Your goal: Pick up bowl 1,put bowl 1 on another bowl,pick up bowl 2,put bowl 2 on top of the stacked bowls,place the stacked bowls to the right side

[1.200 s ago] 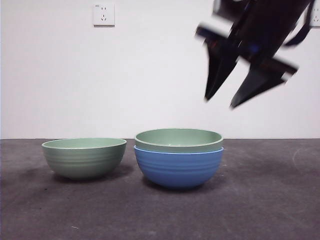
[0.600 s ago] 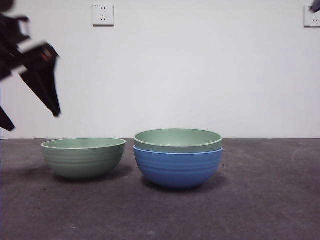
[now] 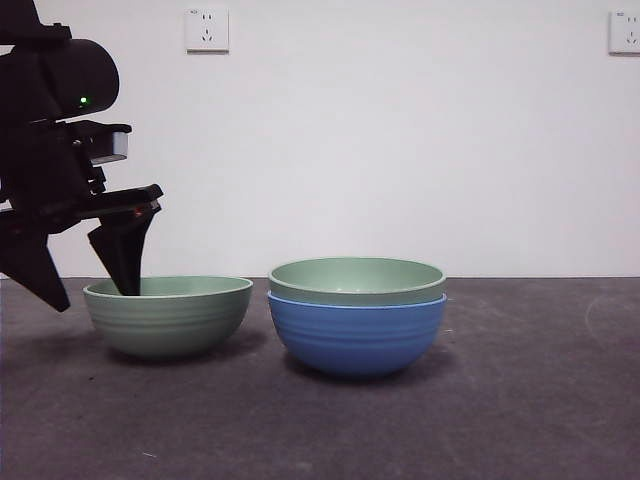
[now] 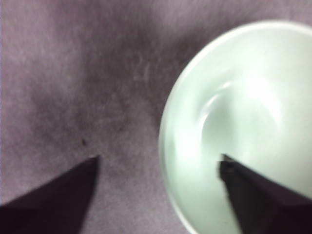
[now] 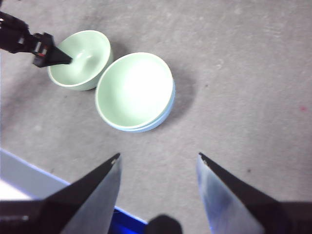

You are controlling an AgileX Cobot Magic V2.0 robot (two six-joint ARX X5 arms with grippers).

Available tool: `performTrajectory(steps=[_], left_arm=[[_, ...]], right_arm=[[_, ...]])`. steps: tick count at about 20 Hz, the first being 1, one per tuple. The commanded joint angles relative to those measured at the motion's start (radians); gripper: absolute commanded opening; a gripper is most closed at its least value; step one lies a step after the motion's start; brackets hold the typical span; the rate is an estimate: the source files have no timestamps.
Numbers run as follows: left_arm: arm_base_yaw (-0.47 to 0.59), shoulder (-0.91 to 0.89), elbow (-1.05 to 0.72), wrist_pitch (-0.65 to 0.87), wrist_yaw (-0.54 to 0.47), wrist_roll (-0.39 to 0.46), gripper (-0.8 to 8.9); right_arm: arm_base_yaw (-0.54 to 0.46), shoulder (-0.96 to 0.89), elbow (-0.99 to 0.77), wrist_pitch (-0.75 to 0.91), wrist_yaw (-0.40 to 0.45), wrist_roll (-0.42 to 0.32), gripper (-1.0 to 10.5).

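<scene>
Bowl 2 (image 3: pixel 167 315), the paler mint-green one, sits upright on the dark table (image 3: pixel 520 400), left of the stack and just beside it, with nothing in it but my jaw tip. Bowl 1 (image 3: pixel 357 280), sage green, is nested in the blue bowl (image 3: pixel 356 336) at centre; only its rim band shows above the blue rim. Nothing shows inside bowl 1.

My left arm comes in from the left edge, angled down over bowl 2's left rim. My left gripper (image 3: pixel 95 285) is spread wide, straddling that rim: one jaw inside the bowl, the other outside over the table. Can't tell if either touches the wall.

My right gripper (image 5: pixel 158 161) hangs high, well apart from both bowls, jaws half open, holding nothing.
</scene>
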Motion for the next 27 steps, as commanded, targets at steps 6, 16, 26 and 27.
performTrajectory(steps=[6, 16, 26, 27], left_arm=[[-0.006, 0.003, -0.004, 0.004, -0.003, -0.006, -0.09], [-0.014, -0.085, -0.003, -0.035, -0.002, -0.003, -0.09], [-0.198, -0.237, 0.216, -0.175, 0.040, -0.015, -0.08], [-0.225, -0.225, 0.252, -0.178, 0.027, -0.021, -0.08]], right_arm=[[0.001, 0.001, -0.006, 0.003, 0.017, 0.003, 2.6], [0.001, 0.001, -0.006, -0.016, 0.027, 0.003, 2.6], [0.001, 0.001, -0.006, -0.031, 0.027, 0.003, 2.6], [0.001, 0.001, -0.006, -0.035, 0.027, 0.003, 2.6]])
